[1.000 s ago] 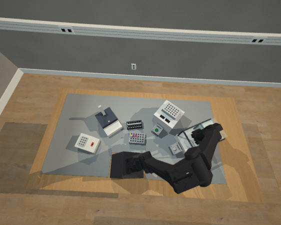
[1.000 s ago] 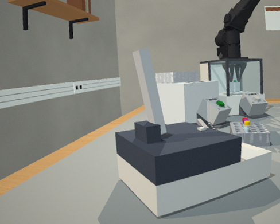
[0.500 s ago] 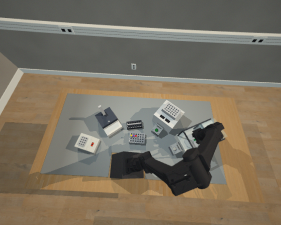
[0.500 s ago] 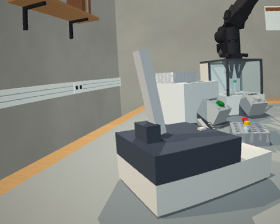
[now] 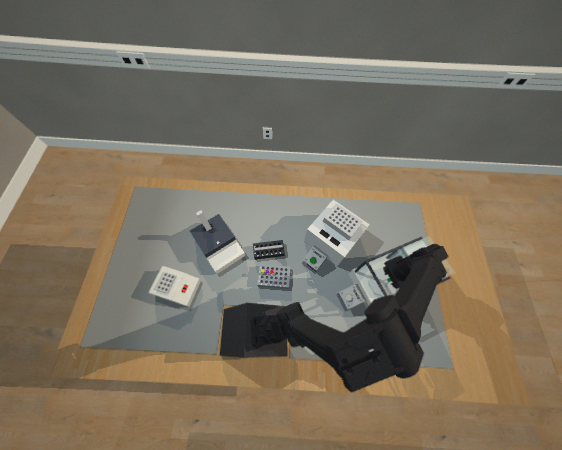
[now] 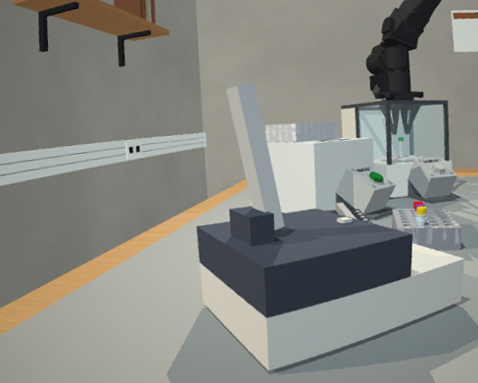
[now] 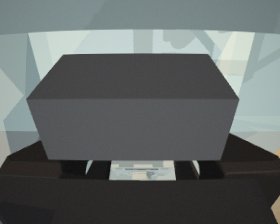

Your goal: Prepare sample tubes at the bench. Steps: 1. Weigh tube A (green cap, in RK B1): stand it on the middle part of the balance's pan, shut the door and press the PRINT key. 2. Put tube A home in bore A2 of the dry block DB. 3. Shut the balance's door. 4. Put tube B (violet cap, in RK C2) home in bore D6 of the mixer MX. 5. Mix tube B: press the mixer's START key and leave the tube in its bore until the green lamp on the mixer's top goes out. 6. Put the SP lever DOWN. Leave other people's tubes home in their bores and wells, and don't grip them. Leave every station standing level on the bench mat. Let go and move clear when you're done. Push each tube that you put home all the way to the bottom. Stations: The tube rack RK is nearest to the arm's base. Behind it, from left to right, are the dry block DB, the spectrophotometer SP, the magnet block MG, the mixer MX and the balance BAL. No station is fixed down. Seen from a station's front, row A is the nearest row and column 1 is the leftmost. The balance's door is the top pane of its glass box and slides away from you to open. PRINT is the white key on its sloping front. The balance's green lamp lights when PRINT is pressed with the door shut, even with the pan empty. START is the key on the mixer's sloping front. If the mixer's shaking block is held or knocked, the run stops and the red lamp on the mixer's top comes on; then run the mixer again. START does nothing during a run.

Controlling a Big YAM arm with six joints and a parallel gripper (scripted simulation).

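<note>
SP [image 5: 217,245] [image 6: 338,278] sits low centre in the side view; beyond, right, RK [image 5: 275,283] [image 6: 436,237]; farther, mid-right, tube A [image 5: 389,280] [image 6: 401,147] stands in BAL [image 5: 371,289] [image 6: 397,184], under the claw [image 5: 395,274] [image 6: 401,131] [image 7: 142,170], its fingers partly apart, gripping nothing

Runs to plain grey walls [image 5: 310,22] [image 6: 287,28] beyond the gripper [image 5: 394,276] [image 6: 402,133] [image 7: 142,170], with a bracketed wooden shelf [image 6: 98,19] of books [image 6: 130,6] well off from it, pale socket trunking [image 5: 325,62] [image 6: 57,161] nearer, and wood-plank flooring [image 5: 150,420] below, under light casting crisp shadows.
</note>
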